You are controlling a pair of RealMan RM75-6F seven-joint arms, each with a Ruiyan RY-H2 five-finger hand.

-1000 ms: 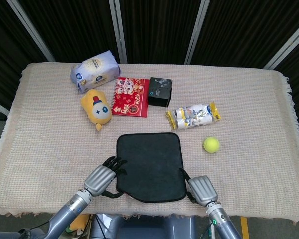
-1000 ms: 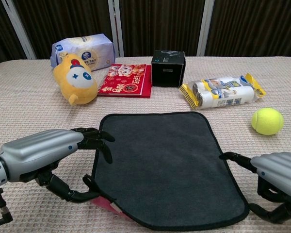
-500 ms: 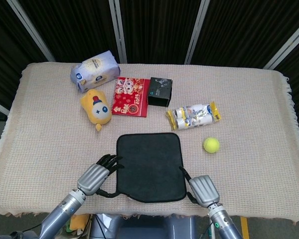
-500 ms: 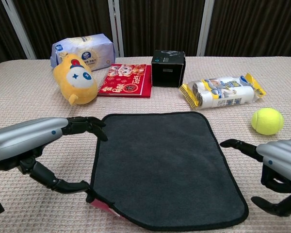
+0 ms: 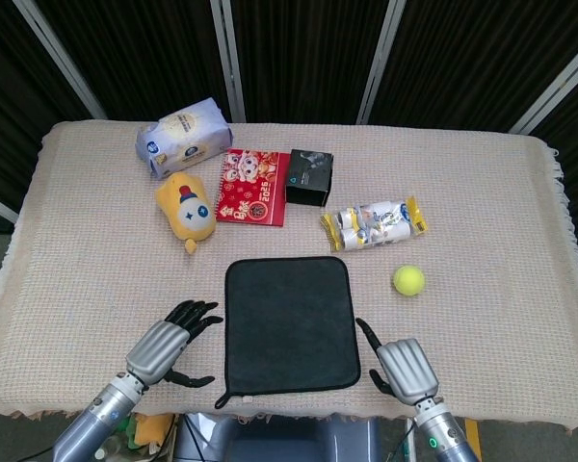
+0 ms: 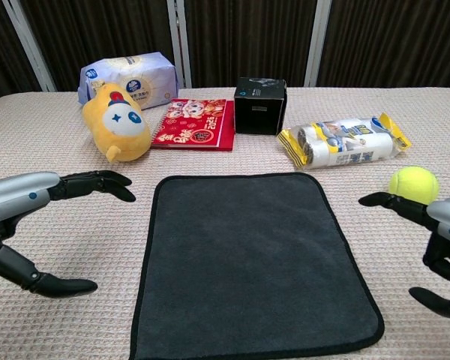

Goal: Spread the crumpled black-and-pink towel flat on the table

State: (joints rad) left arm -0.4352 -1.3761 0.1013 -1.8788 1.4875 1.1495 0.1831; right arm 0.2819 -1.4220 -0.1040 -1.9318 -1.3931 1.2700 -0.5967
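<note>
The towel (image 5: 289, 323) (image 6: 251, 261) lies flat on the table near the front edge, its black side up, with no pink showing. A small loop sticks out at its front left corner in the head view. My left hand (image 5: 164, 347) (image 6: 30, 217) is open, fingers spread, a short way left of the towel and not touching it. My right hand (image 5: 403, 370) (image 6: 439, 240) is open too, just right of the towel's front right corner, apart from it.
Behind the towel lie a yellow plush toy (image 5: 186, 210), a red booklet (image 5: 253, 187), a black box (image 5: 309, 177), a wipes pack (image 5: 184, 136) and a pack of white rolls. A tennis ball (image 5: 408, 280) sits to the right. The table's front edge (image 5: 299, 412) is close to both hands.
Both hands let go of the towel and rose, the left also moving a little to the left. The towel's lifted front left corner now lies flat.
</note>
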